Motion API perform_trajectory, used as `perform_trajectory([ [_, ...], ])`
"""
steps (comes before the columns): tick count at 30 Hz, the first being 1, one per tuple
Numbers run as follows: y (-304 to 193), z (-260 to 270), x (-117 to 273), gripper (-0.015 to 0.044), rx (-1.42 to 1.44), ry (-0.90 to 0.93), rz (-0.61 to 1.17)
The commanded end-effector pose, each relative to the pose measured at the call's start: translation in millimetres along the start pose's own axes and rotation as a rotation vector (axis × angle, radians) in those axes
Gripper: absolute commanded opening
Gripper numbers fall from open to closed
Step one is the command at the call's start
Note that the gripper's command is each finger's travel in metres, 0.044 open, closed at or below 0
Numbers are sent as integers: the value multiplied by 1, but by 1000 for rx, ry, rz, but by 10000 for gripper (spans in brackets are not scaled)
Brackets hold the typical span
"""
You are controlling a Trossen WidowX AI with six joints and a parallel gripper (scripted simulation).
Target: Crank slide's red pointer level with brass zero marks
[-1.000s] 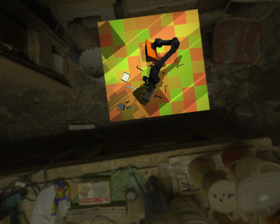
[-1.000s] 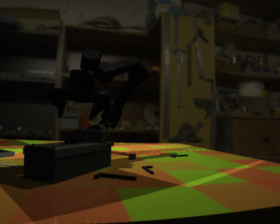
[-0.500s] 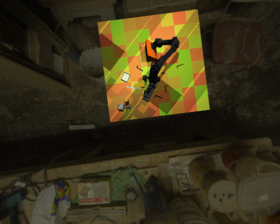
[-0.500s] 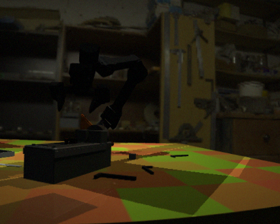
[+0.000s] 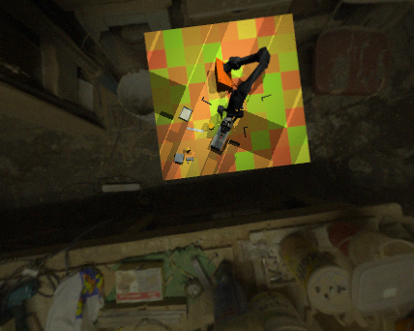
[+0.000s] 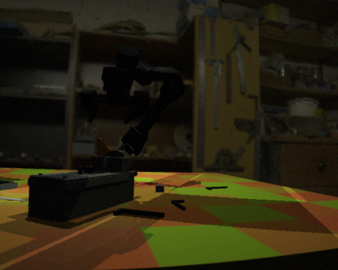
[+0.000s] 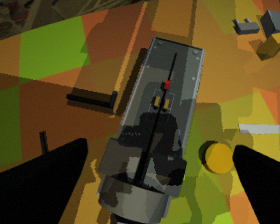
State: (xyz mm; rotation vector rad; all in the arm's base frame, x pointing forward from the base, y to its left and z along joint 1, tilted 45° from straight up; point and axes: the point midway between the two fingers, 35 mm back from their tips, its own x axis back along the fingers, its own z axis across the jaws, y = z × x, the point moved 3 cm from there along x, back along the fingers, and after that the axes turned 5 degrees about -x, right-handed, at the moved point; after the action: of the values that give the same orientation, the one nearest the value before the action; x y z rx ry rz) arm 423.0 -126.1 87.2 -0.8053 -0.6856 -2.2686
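One machine (image 5: 219, 144) (image 6: 84, 197) (image 7: 186, 67): long grey box on the checkered counter (image 5: 296, 150) (image 6: 210, 241) (image 7: 51, 55), a dark slot along its top, a round housing (image 7: 133, 200) at the end nearer the arm.
Pointer: red (image 7: 167, 85), at the slot, off level with the marks and set toward the end away from the round housing.
Zero marks: two, brass (image 7: 161, 103), either side of the slot, close to the pointer.
Crank: handle not made out clearly; its position cannot be told.
Gripper (image 5: 230, 113) (image 6: 110, 118) (image 7: 160, 148): spread wide, nothing between the fingers, raised above the counter; from the wrist, one fingertip shows to each side of the machine.
Arm (image 5: 251, 77) (image 6: 163, 92): black, bent, reaching out over the round-housing end.
Yellow disc (image 5: 211, 126) (image 7: 219, 157): near the machine, on the side away from the nearest black bar.
Black bar (image 5: 234, 142) (image 6: 139, 213) (image 7: 93, 101): bent at one end, lying just beside the machine.
Pale strip (image 5: 195, 130) (image 7: 263, 128): flat, beyond the disc from the machine.
Grey block (image 5: 179, 158) (image 7: 278, 22): well apart from the machine, a yellow block (image 5: 188, 150) (image 7: 272, 46) near it.
Light: dim, shadows across counter and machine.
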Motion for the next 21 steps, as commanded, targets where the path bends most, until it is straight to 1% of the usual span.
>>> perform_trajectory([
  [1,-10,10,12,440,-40,-33,-15],
  [15,-65,42,51,440,-193,-144,-74],
  [19,-68,43,52,440,-200,-149,-77],
  [21,-72,43,46,440,-200,-150,-77],
])
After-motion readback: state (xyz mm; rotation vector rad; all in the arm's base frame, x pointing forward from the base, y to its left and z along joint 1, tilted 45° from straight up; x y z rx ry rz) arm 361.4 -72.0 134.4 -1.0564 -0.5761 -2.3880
